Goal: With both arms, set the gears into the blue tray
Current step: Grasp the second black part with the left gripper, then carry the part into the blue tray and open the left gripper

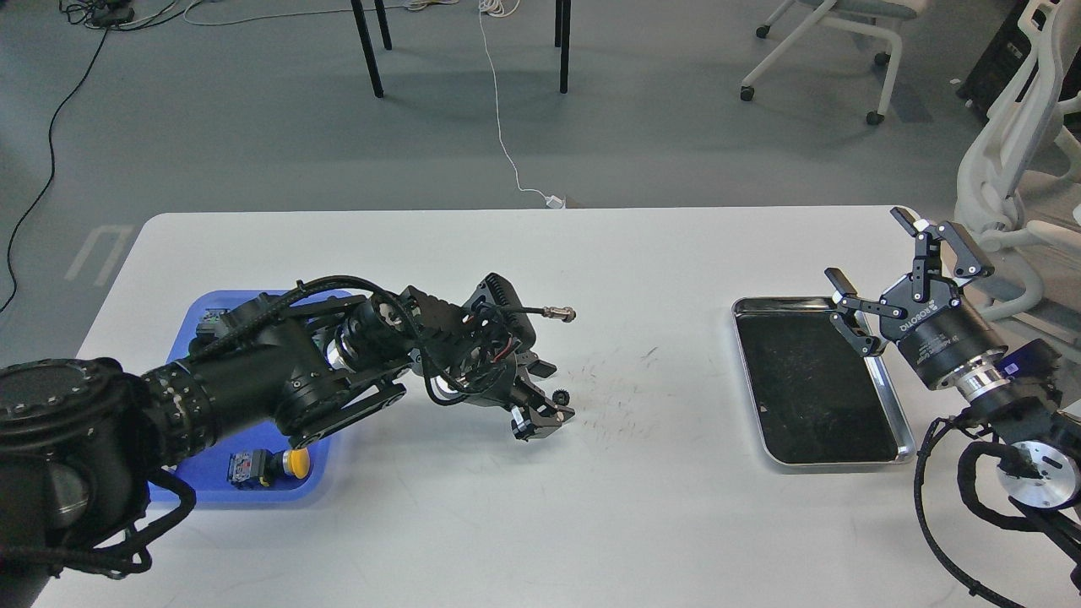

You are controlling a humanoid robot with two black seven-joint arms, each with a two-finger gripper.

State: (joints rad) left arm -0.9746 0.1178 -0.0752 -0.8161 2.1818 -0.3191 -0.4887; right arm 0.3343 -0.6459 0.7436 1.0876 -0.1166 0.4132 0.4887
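Gear [560,396], tiny and black, sits pinched in the fingertips of my left gripper [551,407], low over the white table [591,473], right of the blue tray [253,494]. My right gripper [887,274] hangs with fingers spread wide, holding nothing, over the steel tray [899,422]. A yellow-capped switch [268,467] lies in the blue tray.

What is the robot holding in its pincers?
The left pincer seems to pinch a tiny black gear by its rim. The right pincer is open, holding nothing.
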